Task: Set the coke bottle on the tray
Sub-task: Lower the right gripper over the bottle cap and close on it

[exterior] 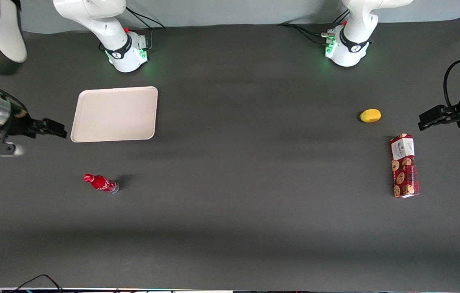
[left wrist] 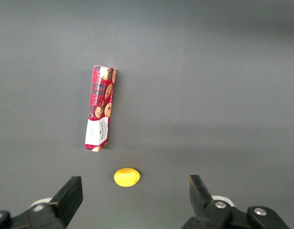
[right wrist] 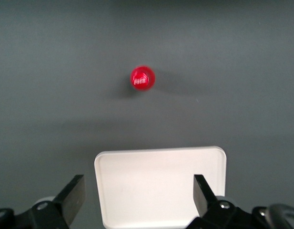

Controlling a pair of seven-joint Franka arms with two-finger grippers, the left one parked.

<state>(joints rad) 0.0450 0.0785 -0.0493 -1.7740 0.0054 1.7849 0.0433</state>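
Note:
The coke bottle [exterior: 101,183] is a small red bottle with a red cap. It stands upright on the dark table, nearer to the front camera than the tray. The beige tray [exterior: 115,114] lies flat with nothing on it. My right gripper [exterior: 58,130] hangs above the table beside the tray, toward the working arm's end. It is open and holds nothing. In the right wrist view the tray [right wrist: 161,186] lies between my spread fingers [right wrist: 73,194], and the bottle's cap [right wrist: 143,78] shows from above, apart from the tray and from the gripper [right wrist: 138,195].
A yellow lemon-like fruit [exterior: 370,115] and a red cookie box [exterior: 404,165] lie toward the parked arm's end of the table. Both also show in the left wrist view: fruit [left wrist: 126,177], box [left wrist: 100,108]. The arm bases [exterior: 126,51] stand farther from the camera than the tray.

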